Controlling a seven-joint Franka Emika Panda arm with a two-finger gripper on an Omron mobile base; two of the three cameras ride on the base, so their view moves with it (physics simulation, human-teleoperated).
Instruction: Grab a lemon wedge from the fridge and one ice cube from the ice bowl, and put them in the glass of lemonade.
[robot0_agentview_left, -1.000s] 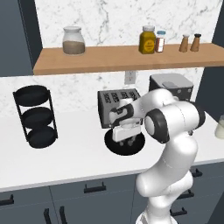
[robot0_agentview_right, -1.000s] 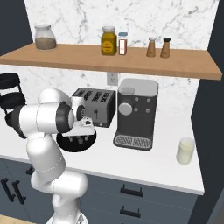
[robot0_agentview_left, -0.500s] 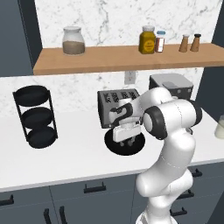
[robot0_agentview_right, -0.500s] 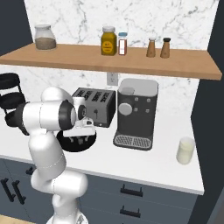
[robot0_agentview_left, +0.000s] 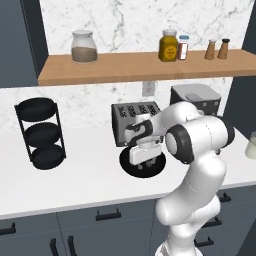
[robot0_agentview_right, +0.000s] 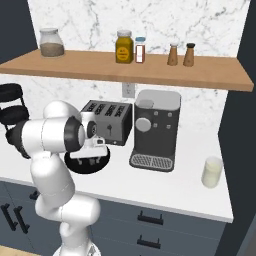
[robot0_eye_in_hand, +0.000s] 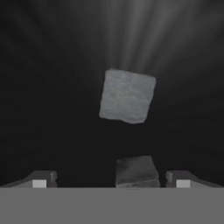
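Note:
My gripper (robot0_agentview_left: 145, 160) (robot0_agentview_right: 88, 158) hangs open, pointing down into the black ice bowl (robot0_agentview_left: 125, 164) (robot0_agentview_right: 103, 161) in front of the toaster. In the hand view my gripper (robot0_eye_in_hand: 111, 180) has its fingertips (robot0_eye_in_hand: 40, 179) spread wide, with one grey ice cube (robot0_eye_in_hand: 136, 170) low between them, nearer the right tip. A second ice cube (robot0_eye_in_hand: 127, 96) lies further out on the dark bowl floor. The glass of lemonade (robot0_agentview_left: 251, 143) (robot0_agentview_right: 212, 171) stands on the counter far to the right. The fridge and the lemon wedge are out of view.
A toaster (robot0_agentview_left: 134, 118) (robot0_agentview_right: 106, 121) stands just behind the bowl and a coffee machine (robot0_agentview_right: 154, 129) (robot0_agentview_left: 195, 97) to its right. A black three-tier stand (robot0_agentview_left: 39, 132) is at the left. The wooden shelf (robot0_agentview_left: 140, 65) above carries jars and shakers.
The hand has sunk a little lower into the ice bowl and the elbow has swung slightly. The things on the counter have not moved.

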